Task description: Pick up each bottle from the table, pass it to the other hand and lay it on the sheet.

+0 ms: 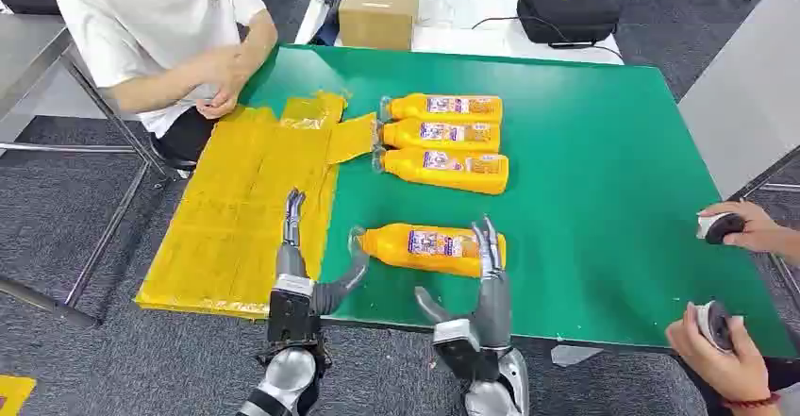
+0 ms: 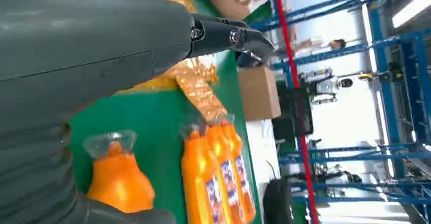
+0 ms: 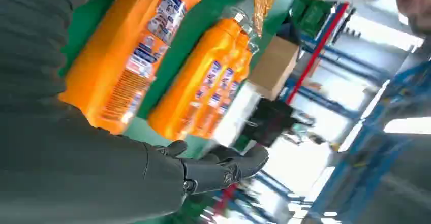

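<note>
Head view, from left to right: a crinkled yellow plastic sheet [image 1: 247, 210] lies over the left edge of the green table [image 1: 604, 161], and no bottle rests on it yet, so by my reading none of the task is finished. A person in a white shirt [image 1: 156, 34] sits at the sheet's far corner.

The robot's left hand [image 1: 300, 267] hovers over the sheet's near right edge, fingers spread and holding nothing, its thumb reaching toward the clear cap of the nearest orange plastic bottle [image 1: 431, 247]. That bottle lies on its side on the green surface near the front edge, cap toward the sheet. The right hand [image 1: 479, 289] is at its base end, fingers extended over the bottle's bottom and thumb apart; it hovers well above the bottle and has not closed, so the first pick looks only begun.

Beyond, three more orange plastic bottles [image 1: 443, 142] lie side by side, caps just beside the sheet's torn corner. All four remain to be lifted, handed over and laid down.

At the far right, another person's hands [image 1: 731, 279] hold small round devices.

Each bottle carries a blue, white and red label; its writing is too small and blurred to read in any view.
</note>
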Available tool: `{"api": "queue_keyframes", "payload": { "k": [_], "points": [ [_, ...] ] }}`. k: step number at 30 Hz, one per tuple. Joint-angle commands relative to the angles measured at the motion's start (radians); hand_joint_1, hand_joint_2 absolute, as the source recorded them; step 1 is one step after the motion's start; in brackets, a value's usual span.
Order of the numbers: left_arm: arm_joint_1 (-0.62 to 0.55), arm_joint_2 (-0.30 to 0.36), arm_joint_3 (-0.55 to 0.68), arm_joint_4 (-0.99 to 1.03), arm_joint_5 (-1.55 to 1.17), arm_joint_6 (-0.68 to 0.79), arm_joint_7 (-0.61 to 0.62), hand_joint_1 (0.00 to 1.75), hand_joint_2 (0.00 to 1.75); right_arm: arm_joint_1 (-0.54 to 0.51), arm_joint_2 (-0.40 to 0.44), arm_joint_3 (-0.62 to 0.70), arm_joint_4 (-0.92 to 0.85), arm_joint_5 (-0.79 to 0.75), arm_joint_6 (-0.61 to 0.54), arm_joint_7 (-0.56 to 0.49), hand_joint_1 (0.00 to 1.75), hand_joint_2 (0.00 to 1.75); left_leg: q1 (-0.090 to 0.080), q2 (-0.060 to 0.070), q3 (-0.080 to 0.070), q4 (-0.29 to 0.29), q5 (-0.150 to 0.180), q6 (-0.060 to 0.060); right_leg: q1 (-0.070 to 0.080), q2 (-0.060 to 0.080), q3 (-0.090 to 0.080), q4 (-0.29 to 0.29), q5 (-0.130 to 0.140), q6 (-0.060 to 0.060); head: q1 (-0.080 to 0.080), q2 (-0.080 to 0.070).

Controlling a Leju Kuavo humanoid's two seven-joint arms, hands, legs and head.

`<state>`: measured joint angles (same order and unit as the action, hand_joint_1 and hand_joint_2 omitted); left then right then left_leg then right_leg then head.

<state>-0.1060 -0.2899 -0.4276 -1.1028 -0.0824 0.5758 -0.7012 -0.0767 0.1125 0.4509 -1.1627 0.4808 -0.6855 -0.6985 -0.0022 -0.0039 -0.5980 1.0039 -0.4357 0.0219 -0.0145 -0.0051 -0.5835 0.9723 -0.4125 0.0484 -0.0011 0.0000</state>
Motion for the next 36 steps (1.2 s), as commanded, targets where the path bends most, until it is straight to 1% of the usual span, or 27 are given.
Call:
{"api": "queue_keyframes", "payload": {
  "k": [1, 2, 4, 5, 9, 10, 12, 15, 16, 17, 18, 19, 21, 27, 30, 31, 36],
  "points": [
    [-0.009, 0.022, 0.021, -0.028, 0.035, -0.065, 0.003, 0.0, 1.75, -0.119, -0.017, -0.102, 0.177, 0.194, 0.035, 0.125, 0.0, 1.75, 0.001, 0.001, 0.005, -0.001, -0.001, -0.001, 0.001, 0.001, 0.004, -0.001, -0.001, -0.002, 0.0, 0.0],
    [-0.006, 0.021, 0.028, -0.029, 0.041, -0.074, 0.003, 0.0, 1.75, -0.137, -0.018, -0.106, 0.198, 0.218, 0.046, 0.147, 0.0, 1.75, 0.0, 0.001, 0.003, -0.001, -0.001, -0.001, 0.0, 0.001, 0.003, -0.001, 0.0, -0.001, 0.0, 0.0],
    [-0.007, 0.021, 0.029, -0.03, 0.041, -0.074, 0.003, 0.0, 1.75, -0.14, -0.02, -0.107, 0.199, 0.218, 0.047, 0.147, 0.0, 1.75, 0.0, 0.003, 0.005, -0.001, -0.001, -0.001, 0.001, 0.003, 0.004, -0.001, 0.0, -0.002, 0.0, 0.0],
    [-0.007, 0.021, 0.029, -0.03, 0.041, -0.074, 0.003, 0.0, 1.75, -0.14, -0.02, -0.107, 0.199, 0.218, 0.047, 0.147, 0.0, 1.75, 0.001, 0.002, 0.004, -0.001, -0.001, -0.001, 0.001, 0.002, 0.003, -0.001, 0.0, -0.001, 0.0, 0.0],
    [-0.002, 0.019, 0.04, -0.065, 0.047, -0.095, 0.009, 0.0, 1.75, -0.211, -0.023, -0.115, 0.262, 0.274, 0.069, 0.204, 0.0, 1.75, 0.0, 0.002, 0.002, -0.001, 0.0, -0.001, 0.0, 0.002, 0.002, -0.001, 0.0, -0.001, 0.0, 0.0],
    [-0.005, 0.018, 0.045, -0.07, 0.045, -0.089, 0.018, 0.0, 1.75, -0.236, -0.029, -0.113, 0.284, 0.303, 0.094, 0.252, 0.0, 1.75, 0.0, 0.003, 0.004, 0.0, -0.001, -0.001, 0.001, 0.003, 0.003, 0.0, 0.0, -0.002, 0.0, 0.0],
    [-0.011, 0.013, 0.066, -0.069, 0.057, -0.085, 0.038, 0.0, 1.75, -0.299, -0.045, -0.092, 0.355, 0.371, 0.18, 0.37, 0.0, 1.75, 0.0, 0.003, 0.001, 0.0, 0.0, -0.001, 0.0, 0.002, 0.001, 0.0, 0.001, -0.001, 0.0, 0.0],
    [-0.014, 0.012, 0.071, -0.065, 0.061, -0.087, 0.042, 0.0, 1.75, -0.318, -0.047, -0.094, 0.385, 0.379, 0.189, 0.38, 0.0, 1.75, 0.0, 0.002, 0.003, 0.0, 0.0, -0.001, 0.0, 0.002, 0.002, 0.0, 0.001, -0.001, 0.0, 0.0],
    [-0.019, 0.007, 0.081, -0.061, 0.071, -0.091, 0.053, 0.0, 1.75, -0.358, -0.054, -0.073, 0.443, 0.419, 0.239, 0.451, 0.0, 1.75, 0.0, 0.002, 0.004, 0.0, -0.001, -0.001, 0.0, 0.002, 0.003, 0.0, 0.0, -0.002, 0.0, 0.0],
    [-0.028, 0.004, 0.085, -0.054, 0.077, -0.096, 0.062, 0.0, 1.75, -0.394, -0.058, -0.06, 0.488, 0.436, 0.277, 0.488, 0.0, 1.75, 0.001, 0.001, 0.003, 0.0, 0.0, -0.001, 0.001, 0.001, 0.003, 0.0, 0.0, -0.001, 0.0, 0.0],
    [-0.036, 0.002, 0.085, -0.048, 0.079, -0.101, 0.069, 0.0, 1.75, -0.426, -0.059, -0.054, 0.527, 0.447, 0.301, 0.501, 0.0, 1.75, 0.0, 0.001, 0.002, 0.0, 0.001, 0.0, 0.0, 0.002, 0.001, 0.0, 0.001, -0.001, 0.0, 0.0],
    [-0.044, 0.0, 0.084, -0.043, 0.078, -0.104, 0.073, 0.0, 1.75, -0.459, -0.057, -0.05, 0.563, 0.46, 0.311, 0.512, 0.0, 1.75, 0.0, 0.003, 0.004, 0.0, 0.0, -0.001, 0.0, 0.003, 0.003, 0.0, 0.0, -0.001, 0.0, 0.0],
    [-0.054, -0.004, 0.084, -0.036, 0.073, -0.101, 0.08, 0.0, 1.75, -0.501, -0.05, -0.042, 0.605, 0.48, 0.328, 0.53, 0.0, 1.75, 0.0, 0.002, 0.002, 0.0, 0.001, 0.0, 0.0, 0.002, 0.001, 0.0, 0.001, 0.0, 0.0, 0.0],
    [-0.053, -0.004, 0.083, -0.034, 0.073, -0.102, 0.08, 0.0, 1.75, -0.499, -0.048, -0.04, 0.606, 0.482, 0.327, 0.536, 0.0, 1.75, 0.001, 0.001, 0.004, 0.0, 0.0, -0.001, 0.001, 0.001, 0.004, 0.0, 0.0, -0.001, 0.0, 0.0],
    [-0.053, -0.004, 0.084, -0.033, 0.073, -0.102, 0.083, 0.0, 1.75, -0.499, -0.049, -0.036, 0.609, 0.489, 0.329, 0.543, 0.0, 1.75, 0.0, 0.0, 0.002, 0.0, 0.001, 0.0, 0.0, 0.0, 0.002, 0.0, 0.001, 0.0, 0.0, 0.0],
    [-0.054, -0.005, 0.084, -0.031, 0.073, -0.102, 0.086, 0.0, 1.75, -0.503, -0.049, -0.033, 0.611, 0.493, 0.332, 0.547, 0.0, 1.75, 0.001, 0.001, 0.005, 0.0, -0.001, -0.001, 0.001, 0.001, 0.005, 0.0, -0.001, -0.001, 0.0, 0.0],
    [-0.068, -0.012, 0.101, 0.001, 0.095, -0.107, 0.135, 0.0, 1.75, -0.556, -0.033, 0.009, 0.659, 0.534, 0.438, 0.629, 0.0, 1.75, 0.0, 0.001, 0.001, 0.0, 0.001, 0.0, 0.0, 0.001, 0.001, 0.001, 0.001, 0.0, 0.0, 0.0]
  ]
}}
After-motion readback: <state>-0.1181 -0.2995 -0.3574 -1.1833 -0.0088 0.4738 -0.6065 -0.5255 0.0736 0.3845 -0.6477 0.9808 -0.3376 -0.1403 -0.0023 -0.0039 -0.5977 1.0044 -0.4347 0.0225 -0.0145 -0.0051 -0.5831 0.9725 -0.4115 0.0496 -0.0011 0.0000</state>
